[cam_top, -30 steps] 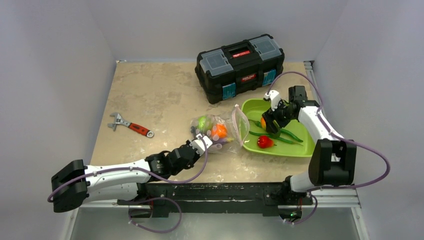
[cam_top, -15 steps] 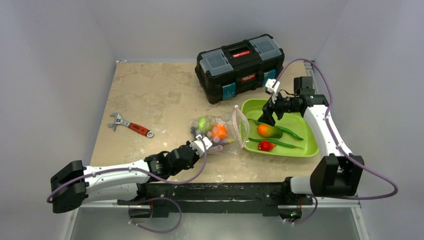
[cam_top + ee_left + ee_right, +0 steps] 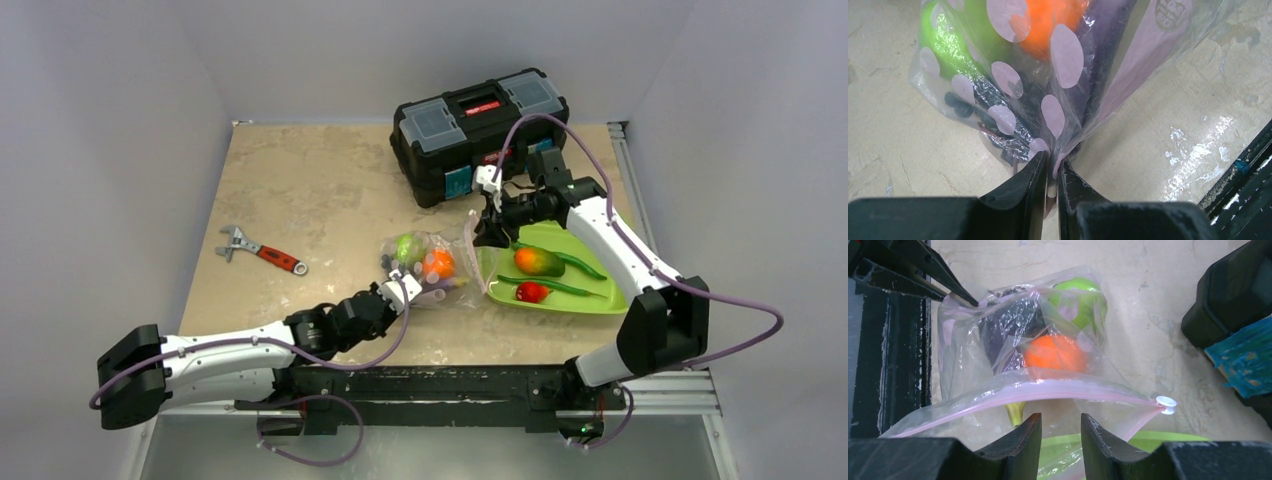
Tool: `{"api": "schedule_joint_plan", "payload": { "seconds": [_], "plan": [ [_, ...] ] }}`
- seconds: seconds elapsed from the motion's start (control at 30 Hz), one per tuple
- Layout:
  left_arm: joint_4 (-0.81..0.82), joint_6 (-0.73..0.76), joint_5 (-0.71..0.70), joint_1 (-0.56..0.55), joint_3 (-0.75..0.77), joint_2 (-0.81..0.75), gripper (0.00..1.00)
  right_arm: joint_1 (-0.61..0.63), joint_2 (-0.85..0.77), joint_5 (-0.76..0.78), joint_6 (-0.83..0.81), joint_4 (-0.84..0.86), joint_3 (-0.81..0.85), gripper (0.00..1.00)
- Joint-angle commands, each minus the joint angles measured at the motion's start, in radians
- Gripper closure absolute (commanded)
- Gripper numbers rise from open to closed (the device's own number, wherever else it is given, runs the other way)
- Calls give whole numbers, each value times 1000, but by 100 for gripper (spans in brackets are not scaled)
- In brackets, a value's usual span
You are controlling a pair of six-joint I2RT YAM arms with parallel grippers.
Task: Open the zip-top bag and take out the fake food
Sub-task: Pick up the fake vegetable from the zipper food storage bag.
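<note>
The right gripper point(image 3: 488, 228) is no longer working over the middle of the green tray point(image 3: 612, 300); it is now hovering at the tray's left edge, at the mouth of the zip-top bag point(image 3: 440, 262), and its jaws are standing narrower than before. The mango point(image 3: 538, 262) is now lying uncovered on the tray.

I am counting one bag, one tray, one toolbox point(image 3: 480, 130) behind the tray and one wrench point(image 3: 262, 250) well left of it. On the tray are lying one mango, one red pepper point(image 3: 530, 292) and two green beans point(image 3: 570, 262). One orange point(image 3: 1055, 354), one green apple point(image 3: 1083, 295) and dark purple pieces are sitting inside the bag.

The bag is lying just left of the tray, clear and crinkled, its pink zip strip point(image 3: 1048, 389) gaping just ahead of the right fingertips. The right jaws are standing partly apart; I am not seeing a hold. The left gripper point(image 3: 1052, 165) is pinching the bag's closed end, jaws nearly together.
</note>
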Motion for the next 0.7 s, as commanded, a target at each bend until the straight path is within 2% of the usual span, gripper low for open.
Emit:
{"api": "schedule_joint_plan", "payload": {
  "seconds": [0.0,0.37,0.5,0.67],
  "plan": [
    [27,-19,10,2,-13,-29,88,14,-8,-17,-24,-25,-31,67],
    [71,-41,-2,4,-26,-9,90,195,104,126,-77,12,-88,64],
    [80,-50,2,10,-34,-15,91,252,156,190,-90,17,-90,56],
    [83,-56,14,17,-40,-17,91,300,176,226,-102,43,-107,42]
  ]
}}
